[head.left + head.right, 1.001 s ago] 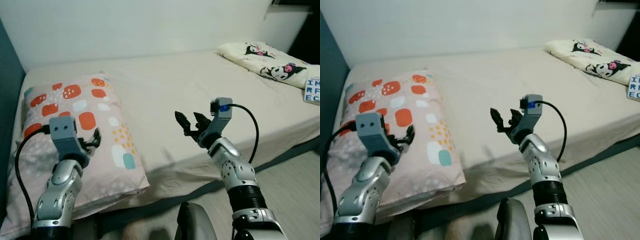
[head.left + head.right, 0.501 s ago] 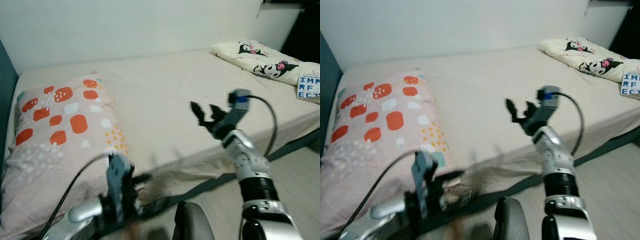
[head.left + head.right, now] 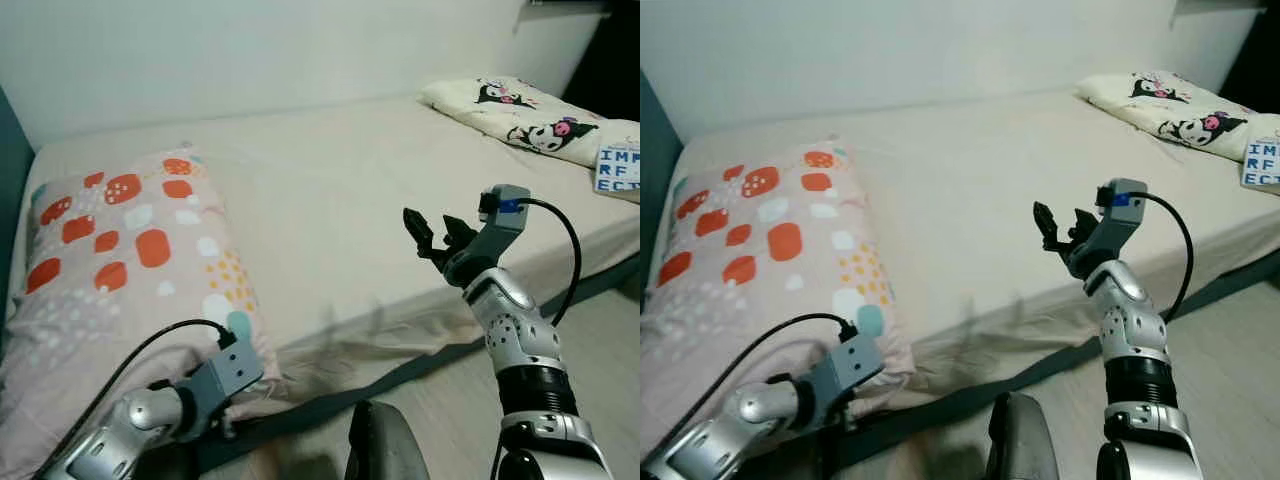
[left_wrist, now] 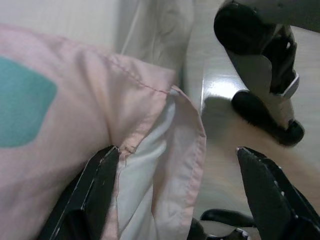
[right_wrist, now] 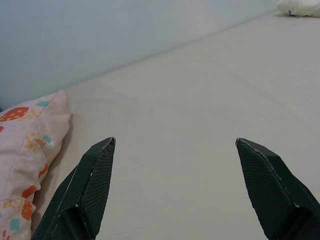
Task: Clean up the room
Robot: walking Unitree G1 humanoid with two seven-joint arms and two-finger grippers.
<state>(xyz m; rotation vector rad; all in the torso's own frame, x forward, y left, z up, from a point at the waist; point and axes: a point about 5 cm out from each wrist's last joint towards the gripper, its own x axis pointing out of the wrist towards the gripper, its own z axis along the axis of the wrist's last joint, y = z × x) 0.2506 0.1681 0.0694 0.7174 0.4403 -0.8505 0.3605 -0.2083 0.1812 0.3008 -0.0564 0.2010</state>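
Pillow (image 3: pixel 130 260) with orange and teal spots lies along the left end of the bed (image 3: pixel 330 200), its near corner hanging over the front edge. Left claw (image 4: pixel 175 200) sits low at that corner, fingers spread wide with the pink pillowcase hem and white inner fabric between them, nothing gripped. Right claw (image 3: pixel 432 233) hovers above the bed's front edge, released, its fingers pointing across the bare sheet. A cartoon-print pillow (image 3: pixel 520 115) rests at the far right corner, beside a blue-lettered item (image 3: pixel 618 172).
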